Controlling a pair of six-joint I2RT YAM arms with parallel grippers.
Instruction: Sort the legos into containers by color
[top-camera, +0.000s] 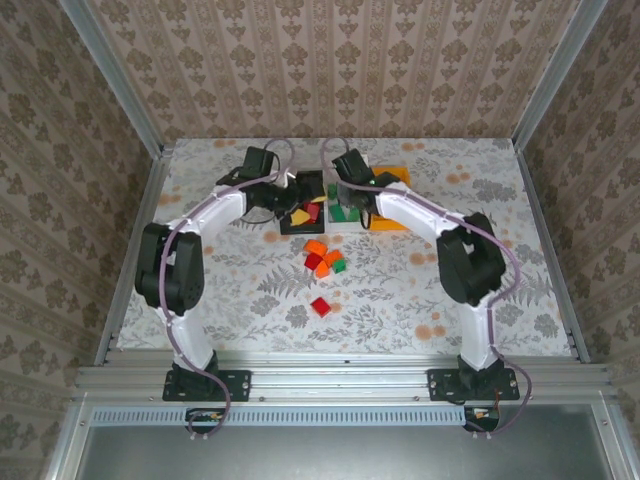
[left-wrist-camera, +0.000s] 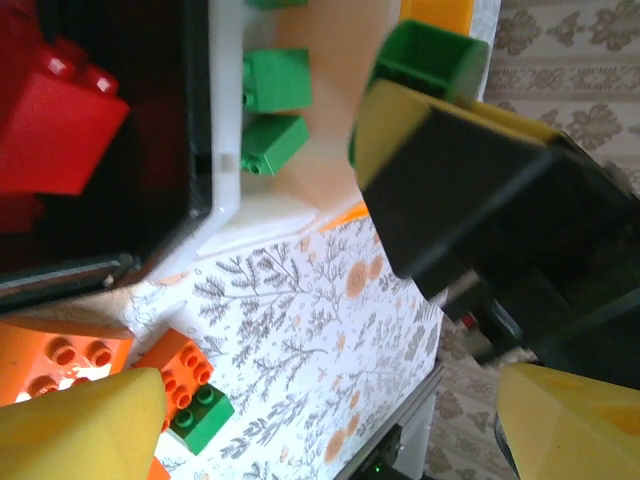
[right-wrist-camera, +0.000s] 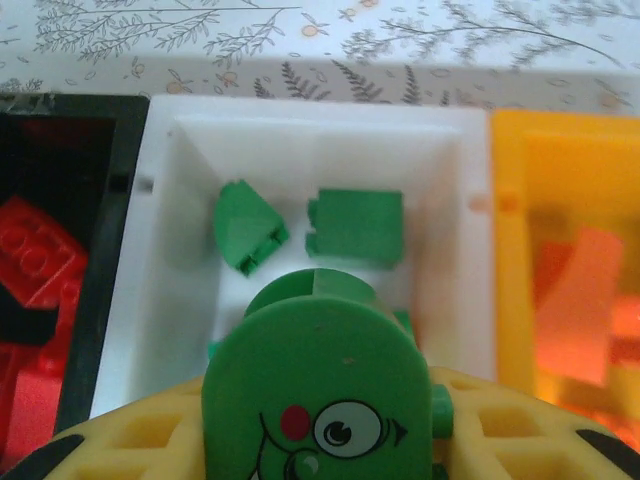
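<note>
From the top camera, both arms reach to the far middle of the floral-patterned tabletop (top-camera: 250, 290). The left gripper (top-camera: 300, 208) hangs over the black rectangular plastic bin (top-camera: 288, 228). The right gripper (top-camera: 352, 200) hangs just to its right, beside the orange-yellow plastic bin (top-camera: 400, 178). Nearer to me lies a loose cluster of red, orange and green plastic bricks (top-camera: 324, 260), and a lone red brick (top-camera: 320, 306) sits nearer still, apart from the cluster.

On the left wrist camera, my yellow fingertips (left-wrist-camera: 80, 430) stand wide apart with nothing between them. Below them are two orange studded bricks (left-wrist-camera: 185, 368) touching a small green brick (left-wrist-camera: 200, 420) on the table. The black bin holds a large red brick (left-wrist-camera: 60, 120). Beside it, the white plastic bin (left-wrist-camera: 225, 110) holds green bricks (left-wrist-camera: 275, 80). The right gripper's dark body blocks much of what lies beyond the white bin.

On the right wrist camera, the right gripper is clamped on a green round-topped plastic brick with a printed eye (right-wrist-camera: 320, 390), above the white bin's near end. The held brick hides the near part of the bin floor. Two green bricks lie further in. Red bricks (right-wrist-camera: 35, 260) fill the black bin on the left and orange bricks (right-wrist-camera: 590, 300) fill the orange-yellow bin on the right.
</note>
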